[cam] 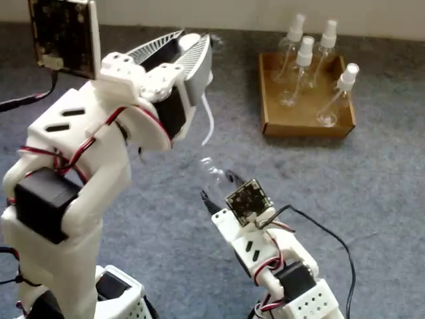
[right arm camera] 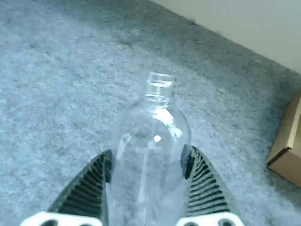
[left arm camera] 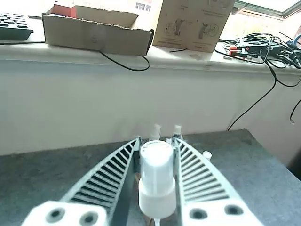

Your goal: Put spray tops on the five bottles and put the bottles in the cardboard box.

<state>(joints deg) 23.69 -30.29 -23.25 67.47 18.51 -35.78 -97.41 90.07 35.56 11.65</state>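
— What is at the left of the high view?
— The left arm stands tall with its elbow bent. The left gripper (cam: 192, 41) is raised toward the upper middle of the frame and tilted up. It is clamped on a white spray top (left arm camera: 157, 174), and the thin dip tube (cam: 209, 123) hangs below it, clear of the grey desk (cam: 372, 199).

— And in the middle?
— The right arm is low, at the bottom centre, reaching forward and up. The right gripper (cam: 216, 185) pinches a clear bottle (right arm camera: 153, 155) by its body. The bottle's open threaded neck points away from the wrist, and the bottle is held off the desk.

— Further right?
— The cardboard box (cam: 272, 126) sits at the upper right, well apart from both arms. Four capped bottles (cam: 302, 66) stand inside it.

— Any writing?
— Two cartons (left arm camera: 94, 33) rest on the ledge (left arm camera: 188, 59) at the top of the left wrist view. One carries printed line drawings, too small to make out.
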